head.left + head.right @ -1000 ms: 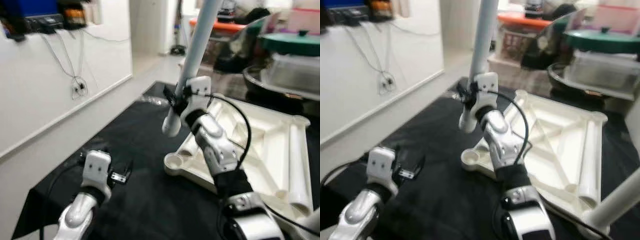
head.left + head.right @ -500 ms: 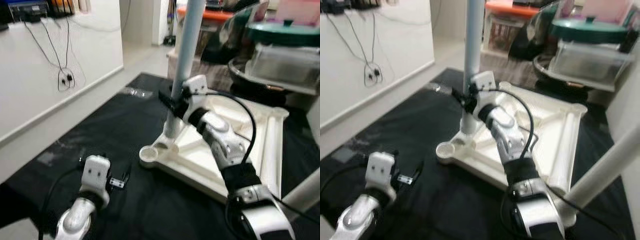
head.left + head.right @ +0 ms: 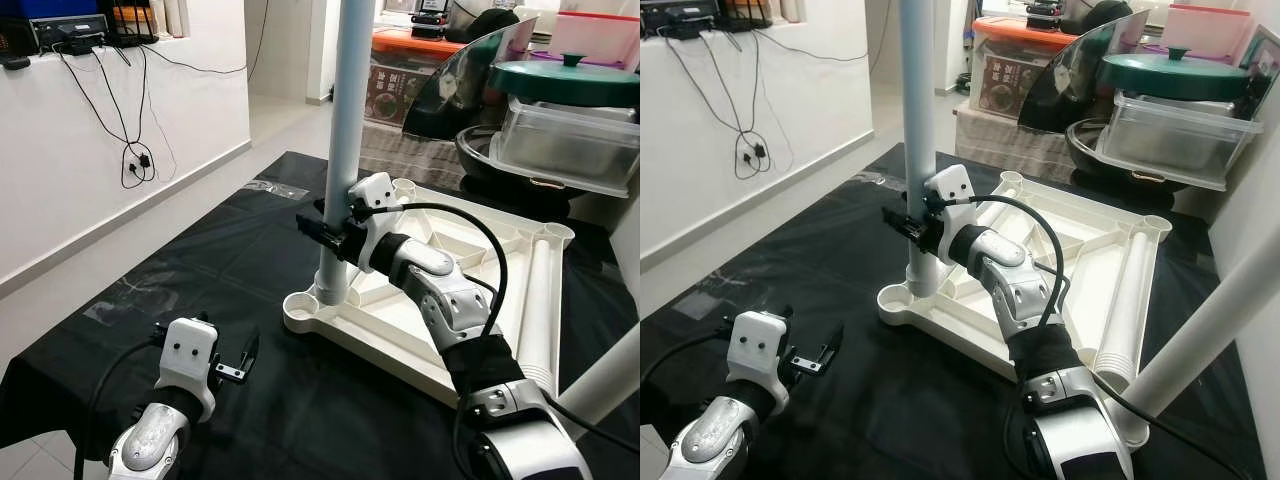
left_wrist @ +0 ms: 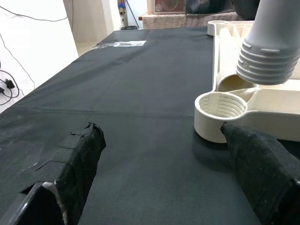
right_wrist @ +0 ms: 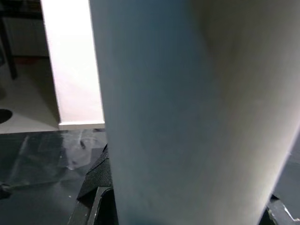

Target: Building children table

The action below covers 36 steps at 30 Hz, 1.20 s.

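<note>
- Left eye view: right gripper (image 3: 332, 232) clamped on the pale table leg (image 3: 343, 150), held upright.
- Leg's threaded end hangs just above the corner socket (image 4: 220, 105) of the white tabletop (image 3: 530, 290), apart from it.
- Tabletop lies upside down on the black cloth (image 3: 250, 260).
- Left gripper (image 3: 238, 362) low over the cloth near that corner, fingers apart, holding nothing.

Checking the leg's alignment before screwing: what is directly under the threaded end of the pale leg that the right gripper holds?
Beneath the leg, held upright by the right gripper, lies the tabletop's inner frame beside the corner socket. The socket looks empty; the leg hides what lies directly beneath it.
</note>
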{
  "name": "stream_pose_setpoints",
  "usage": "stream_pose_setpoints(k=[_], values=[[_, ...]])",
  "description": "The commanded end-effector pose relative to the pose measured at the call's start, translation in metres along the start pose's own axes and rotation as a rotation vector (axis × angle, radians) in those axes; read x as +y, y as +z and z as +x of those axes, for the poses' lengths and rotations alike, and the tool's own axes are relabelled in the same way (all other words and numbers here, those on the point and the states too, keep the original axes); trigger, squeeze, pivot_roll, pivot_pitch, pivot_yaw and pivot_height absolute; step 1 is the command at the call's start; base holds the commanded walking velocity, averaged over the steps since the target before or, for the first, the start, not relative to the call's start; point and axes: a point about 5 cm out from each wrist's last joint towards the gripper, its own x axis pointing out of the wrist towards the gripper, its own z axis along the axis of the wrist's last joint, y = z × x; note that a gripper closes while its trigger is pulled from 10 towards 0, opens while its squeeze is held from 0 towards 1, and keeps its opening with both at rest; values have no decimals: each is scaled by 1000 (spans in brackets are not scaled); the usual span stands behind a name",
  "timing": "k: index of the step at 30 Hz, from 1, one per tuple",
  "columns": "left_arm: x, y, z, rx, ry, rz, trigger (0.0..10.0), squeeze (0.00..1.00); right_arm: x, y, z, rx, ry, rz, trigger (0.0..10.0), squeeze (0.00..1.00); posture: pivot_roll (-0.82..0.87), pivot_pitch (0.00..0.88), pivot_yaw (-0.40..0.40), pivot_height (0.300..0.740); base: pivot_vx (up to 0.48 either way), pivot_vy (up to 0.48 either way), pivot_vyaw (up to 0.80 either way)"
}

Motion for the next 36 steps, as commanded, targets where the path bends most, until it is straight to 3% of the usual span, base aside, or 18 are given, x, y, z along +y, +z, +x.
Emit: stream_pose_setpoints(k=[1, 10, 19, 28, 36], values=[[1, -5, -1, 17, 2, 18, 10000, 0, 5, -2, 3, 9, 25, 0, 10000, 0, 94, 0, -78, 740, 0, 0, 0], [0, -7, 0, 27, -9, 27, 10000, 0, 26, -9, 20, 20, 97, 20, 10000, 0, 101, 0, -76, 740, 0, 0, 0], [1, -9, -4, 42, -15, 28, 10000, 0, 32, -17, 22, 38, 129, 28, 10000, 0, 112, 0, -83, 740, 0, 0, 0], [-1, -9, -3, 43, -24, 22, 10000, 0, 28, -30, 22, 76, 86, 3, 10000, 0, 114, 0, -81, 740, 0, 0, 0], [-2, -9, -3, 43, -32, 24, 10000, 0, 13, -33, 25, 109, -34, 57, 10000, 0, 117, 0, -80, 740, 0, 0, 0]])
